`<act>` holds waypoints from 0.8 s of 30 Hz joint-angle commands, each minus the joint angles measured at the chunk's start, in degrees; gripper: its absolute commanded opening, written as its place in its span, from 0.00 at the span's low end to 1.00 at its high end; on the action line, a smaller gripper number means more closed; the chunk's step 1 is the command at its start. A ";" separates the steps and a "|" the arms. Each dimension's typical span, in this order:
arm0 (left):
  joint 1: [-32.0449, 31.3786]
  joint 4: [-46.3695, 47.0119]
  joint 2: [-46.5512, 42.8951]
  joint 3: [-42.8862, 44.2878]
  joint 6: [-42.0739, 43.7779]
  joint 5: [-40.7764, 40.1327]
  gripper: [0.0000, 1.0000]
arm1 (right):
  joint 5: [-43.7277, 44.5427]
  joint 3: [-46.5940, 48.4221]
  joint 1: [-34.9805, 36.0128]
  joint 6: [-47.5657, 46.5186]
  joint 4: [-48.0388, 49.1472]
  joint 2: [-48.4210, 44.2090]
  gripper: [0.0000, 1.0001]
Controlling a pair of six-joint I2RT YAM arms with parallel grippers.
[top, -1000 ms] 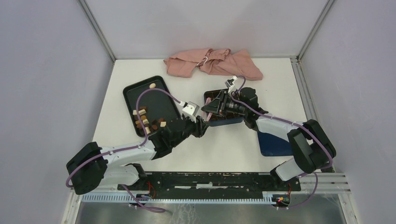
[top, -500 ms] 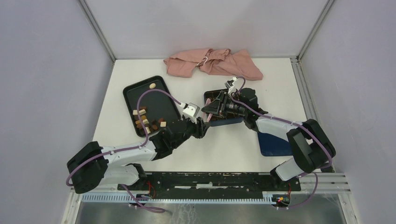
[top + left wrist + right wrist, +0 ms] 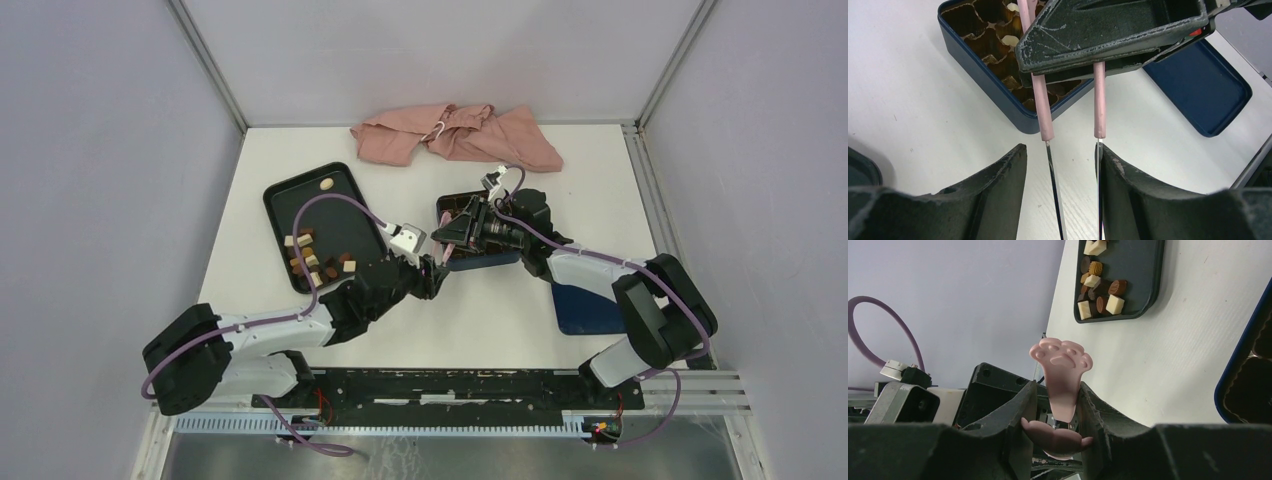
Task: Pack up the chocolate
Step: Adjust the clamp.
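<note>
Okay, my right pincer (image 3: 1055,400) is pinching the pink paw-ended tweezers (image 3: 1062,360). My left pincer (image 3: 1062,160) stands spread around their metal tips, one blade clear of its finger. The chocolate (image 3: 312,258) sits mostly in the black tray (image 3: 345,215) on the desk (image 3: 500,310), with a couple of cream pieces in the blue box (image 3: 993,82).

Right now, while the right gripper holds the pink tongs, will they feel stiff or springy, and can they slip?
Probably springy: the tongs are two thin metal strips standing apart. Their pink sleeves look rubbery, so the right gripper likely holds them without slipping. Probably light too: that one grip carries them.
</note>
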 commanded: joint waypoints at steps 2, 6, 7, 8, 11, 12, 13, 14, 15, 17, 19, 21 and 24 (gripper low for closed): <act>-0.01 1.42 0.33 1.61 -1.50 0.12 0.61 | -0.27 0.77 -0.39 -1.27 1.98 -0.22 0.19; 0.02 0.04 -2.17 1.24 -3.08 0.22 0.66 | -0.37 1.26 -0.47 -1.99 1.59 -0.33 0.19; 0.02 -0.44 -2.70 1.02 -3.27 -0.10 0.66 | -0.33 1.29 -0.48 -1.95 1.59 -0.38 0.19; 0.00 -0.64 -3.05 0.77 -3.38 -0.19 0.66 | -0.37 1.27 -0.48 -2.05 1.63 -0.31 0.19; 0.00 -1.20 -5.22 0.10 -4.18 0.41 0.69 | -0.33 1.51 -0.47 -3.07 1.59 -0.24 0.19; -0.05 -1.93 -6.61 0.11 -4.61 0.72 0.73 | -0.48 1.82 -0.49 -3.87 1.55 -0.23 0.19; 0.07 -2.80 -8.25 0.19 -5.08 1.25 0.77 | -0.75 2.31 -0.52 -4.97 1.29 -0.27 0.19; 0.16 -3.75 -10.05 0.24 -5.46 2.26 0.80 | -1.16 3.14 -0.55 -6.54 0.71 -0.10 0.19; 0.24 -4.67 -12.15 0.17 -6.05 3.06 0.84 | -1.56 4.15 -0.56 -7.95 0.08 0.02 0.19; 0.84 -6.74 -16.56 -0.30 -7.55 4.75 0.91 | -2.61 5.52 -0.58 -10.59 -0.34 -0.05 0.19; 2.45 -8.81 -21.23 -1.30 -9.88 6.78 0.95 | -4.28 6.62 -0.58 -12.99 0.10 0.15 0.19; 7.03 -8.71 -25.51 -3.22 -13.35 12.51 0.97 | -6.24 7.21 -0.66 -14.87 1.53 0.33 0.19; 15.55 -5.03 -29.81 -6.59 -19.46 26.82 0.97 | -9.24 8.16 -0.94 -17.89 3.41 0.56 0.16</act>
